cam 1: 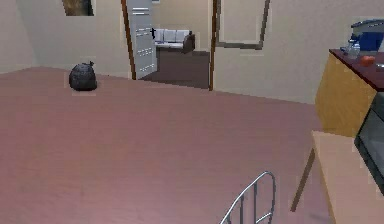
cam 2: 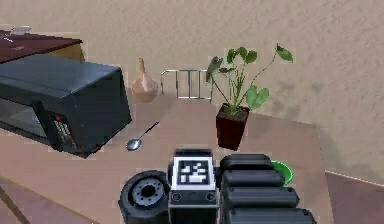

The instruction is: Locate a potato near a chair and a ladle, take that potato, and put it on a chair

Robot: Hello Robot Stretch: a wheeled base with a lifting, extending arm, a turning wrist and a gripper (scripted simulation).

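Note:
A silvery ladle (cam 2: 140, 137) lies on the tan tabletop (cam 2: 180, 125) beside a black microwave (cam 2: 65, 100). Beyond the table's far edge stands a metal chair back (cam 2: 183, 83). Another metal chair back (cam 1: 250, 200) rises at the forward view's bottom. The arm's dark blocks and a white marked square (cam 2: 193, 170) sit at the arm side view's bottom. Left of that square is the gripper's round dark body (cam 2: 145, 195). Its far end cannot be made out, so I cannot tell whether it holds anything. A green rounded thing (cam 2: 283, 172) peeks from behind the arm.
A tan vase (cam 2: 144, 82) and a potted plant (cam 2: 240, 95) stand on the table. A dark bag (cam 1: 83, 77) lies on the reddish floor. A doorway (cam 1: 170, 45) leads to a sofa. A wooden counter (cam 1: 350, 90) with small items stands at the right.

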